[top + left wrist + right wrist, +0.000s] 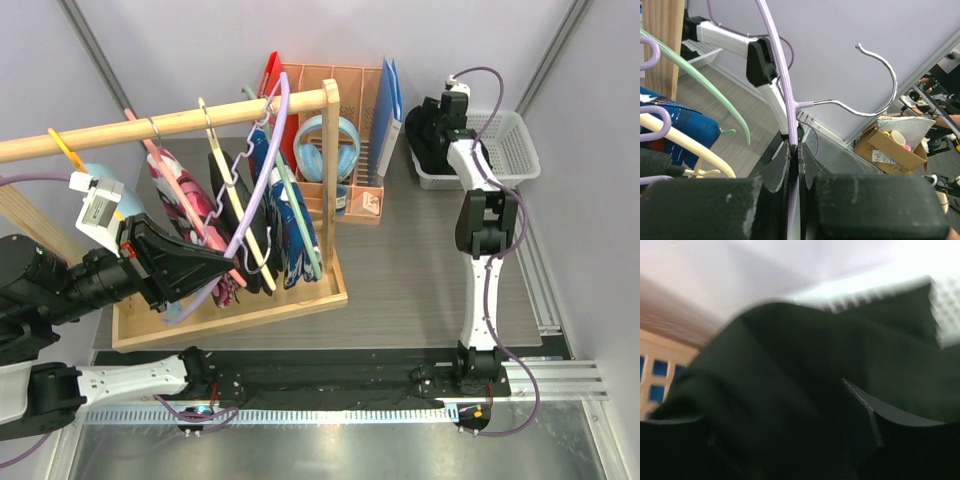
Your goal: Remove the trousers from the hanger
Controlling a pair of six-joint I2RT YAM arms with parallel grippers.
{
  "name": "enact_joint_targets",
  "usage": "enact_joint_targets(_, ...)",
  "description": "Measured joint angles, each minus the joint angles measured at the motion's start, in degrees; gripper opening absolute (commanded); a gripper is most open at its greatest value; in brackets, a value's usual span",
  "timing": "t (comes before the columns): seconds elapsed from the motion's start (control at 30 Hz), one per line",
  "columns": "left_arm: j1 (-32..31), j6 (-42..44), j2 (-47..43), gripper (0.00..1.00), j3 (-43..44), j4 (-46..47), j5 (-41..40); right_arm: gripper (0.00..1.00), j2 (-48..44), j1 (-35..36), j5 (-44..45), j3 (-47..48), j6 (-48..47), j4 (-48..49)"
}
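Left claw: (794, 161) clamped shut on the lilac hanger (777, 60), whose metal hook (880, 102) is in free air.
Left arm: comes in high from the left and reaches right, into the rack.
In its way: the wooden rail (170, 125) above, with the cream hanger (228, 180) and green hanger (308, 240) packed close on one side.
Blue print trousers: (293, 225) one pair, hanging on the rack just right of the lilac hanger.
Rack: pink floral garment (185, 195) and a dark cloth beside the cream hanger.
Right claw: (428, 140) down in the basket (515, 145); the wrist view is blurred, but the claw is mostly open.
Black trousers: (790, 390) one pair, in the basket under that claw.
Right arm: stretched far across the desk (420, 280), wrist bent over the basket.
Further off: headphones (325, 145), organiser (340, 85), blue folder (390, 105).
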Motion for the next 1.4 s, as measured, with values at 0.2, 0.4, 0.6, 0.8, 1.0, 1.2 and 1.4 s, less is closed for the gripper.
enact_joint_targets(0.2,0.00,-3.54,-1.46,0.00,-1.09,0.20,-0.13,0.79,-15.69,0.00,4.74,-9.42,9.60,-14.05)
enact_joint_targets(0.4,0.00,-9.09,-2.73,0.00,-2.49,3.78,0.76,0.80,-31.80,1.18,9.86,-11.91,13.33,-28.39)
enact_joint_targets(0.6,0.00,-16.06,-2.69,0.00,-6.75,10.93,3.37,0.80,-49.96,11.69,16.87,-28.15,13.38,-37.13)
enact_joint_targets(0.8,0.00,-21.75,-1.03,0.00,-10.91,19.67,3.48,0.78,-69.85,29.14,17.68,-46.75,17.14,-42.51)
enact_joint_targets(1.0,0.00,-26.27,1.46,0.00,-11.43,26.21,3.80,0.77,-85.68,41.86,18.25,-54.14,24.22,-46.18)
enact_joint_targets(1.2,0.00,-31.04,2.01,0.00,-13.14,34.84,5.99,0.77,-100.56,47.15,14.67,-62.47,29.94,-46.69)
enact_joint_targets(1.4,0.00,-35.58,9.70,0.00,-10.38,45.77,8.00,0.79,-107.58,47.23,9.53,-65.57,29.40,-46.42)
